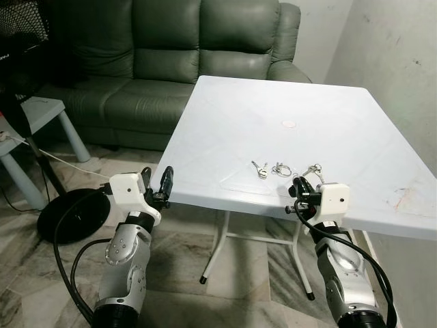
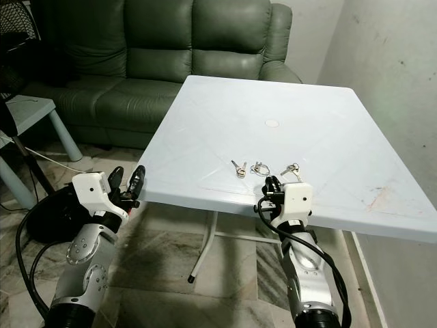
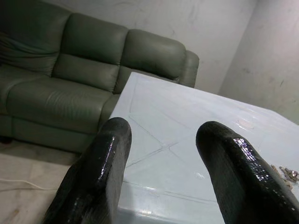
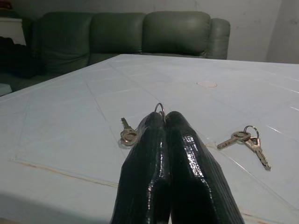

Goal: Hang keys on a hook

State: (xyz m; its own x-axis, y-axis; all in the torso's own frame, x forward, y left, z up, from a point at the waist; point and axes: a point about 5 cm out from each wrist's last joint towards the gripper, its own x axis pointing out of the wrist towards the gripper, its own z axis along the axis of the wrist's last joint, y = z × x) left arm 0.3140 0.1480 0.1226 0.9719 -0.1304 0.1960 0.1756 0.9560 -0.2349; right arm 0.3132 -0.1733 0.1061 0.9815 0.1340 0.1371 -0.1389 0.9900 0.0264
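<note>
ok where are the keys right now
The keys lie in small bunches on the white table near its front edge, just beyond the right gripper, toward the robot's right.

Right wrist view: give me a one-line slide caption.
Right gripper, fingers shut, low over the white table, aimed at the keys near the edge, green sofa behind.

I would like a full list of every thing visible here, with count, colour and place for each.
Metal key sets: three small silver groups, in a row near the table's front edge.
Square plastic table: one, white, before the robot.
Round mark: one, pinkish, at the table's middle.
Leather sofa: one, dark green, behind the table.
Small side table: one, pale, far left.
Fan base: one, black, on the floor at left.
Left gripper: black fingers open, left of the table edge.
Right gripper: black fingers shut, at the front edge by the keys.
</note>
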